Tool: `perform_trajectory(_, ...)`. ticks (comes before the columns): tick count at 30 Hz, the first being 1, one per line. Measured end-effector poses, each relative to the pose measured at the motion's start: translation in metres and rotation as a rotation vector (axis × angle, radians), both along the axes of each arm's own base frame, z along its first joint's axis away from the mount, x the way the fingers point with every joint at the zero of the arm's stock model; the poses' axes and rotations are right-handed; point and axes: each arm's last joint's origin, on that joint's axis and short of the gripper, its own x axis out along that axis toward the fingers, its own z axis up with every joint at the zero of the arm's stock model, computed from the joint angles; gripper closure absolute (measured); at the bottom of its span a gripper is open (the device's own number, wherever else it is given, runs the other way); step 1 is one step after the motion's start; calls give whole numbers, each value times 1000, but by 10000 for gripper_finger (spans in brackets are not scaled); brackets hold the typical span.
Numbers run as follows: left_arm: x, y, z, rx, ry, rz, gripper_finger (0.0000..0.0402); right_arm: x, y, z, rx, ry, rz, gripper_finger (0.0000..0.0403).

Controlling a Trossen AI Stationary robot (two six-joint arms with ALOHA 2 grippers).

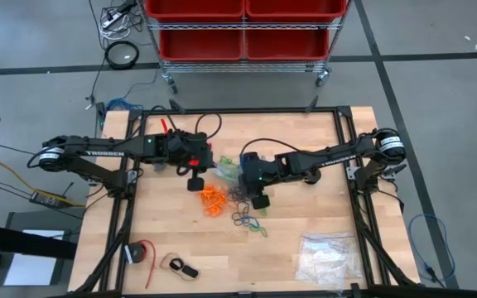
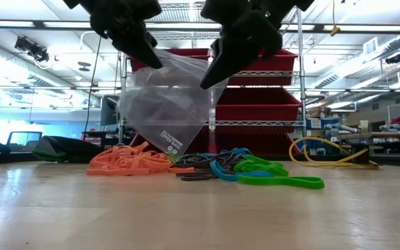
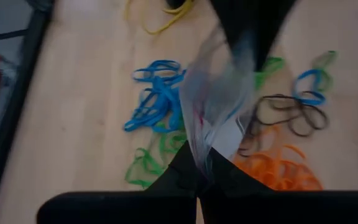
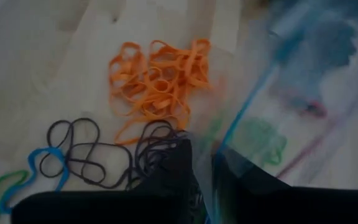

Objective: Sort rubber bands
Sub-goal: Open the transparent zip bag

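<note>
A clear plastic bag (image 2: 165, 104) hangs between my two grippers above the middle of the table. My left gripper (image 2: 148, 55) is shut on its left upper part and my right gripper (image 2: 210, 73) is part open around its right upper part. Under and around the bag the rubber bands lie loose on the wood. There is an orange heap (image 1: 214, 199), thin black loops (image 1: 243, 197) and blue and green ones (image 1: 251, 222). The wrist views show them too: blue bands (image 3: 157, 93), orange bands (image 4: 160, 78), black loops (image 4: 86, 152). My left gripper pinches the bag's upper edge (image 3: 202, 155) between its two shut fingers, slanting down from the table's left side. The bag hangs below the fingers. Its lower corner (image 2: 176, 147) reaches down to the bands. My right gripper has the bag's opening edge with the blue strip (image 4: 219, 149) between its two fingers, slanting down from the table's right side. One layer or both, I cannot tell. The film hangs slack from the fingers toward the left gripper.
A second clear bag of whitish pieces (image 1: 325, 258) lies near the front right corner. A red item with a cable (image 1: 141, 252) lies at the front left. A yellow cable (image 2: 325, 156) lies at the back right. A rack of red bins (image 1: 243, 29) stands beyond the far edge.
</note>
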Motion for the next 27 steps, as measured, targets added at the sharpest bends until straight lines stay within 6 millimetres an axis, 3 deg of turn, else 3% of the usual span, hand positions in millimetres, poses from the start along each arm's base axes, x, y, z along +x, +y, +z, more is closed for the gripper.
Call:
perform_trajectory(15, 2, 10, 4, 41, -46, 71, 398, -4, -3, -2, -204, 65, 69, 328)
perform_trajectory(18, 2, 11, 4, 41, -50, 76, 398, -4, -4, -2, -238, 69, 61, 341)
perform_trajectory(23, 3, 11, 5, 41, -67, 74, 398, -4, -4, -2, -252, 70, 60, 393)
perform_trajectory(27, 5, 11, 7, 52, -90, 67, 398, -4, -4, -2, -262, 73, 69, 396)
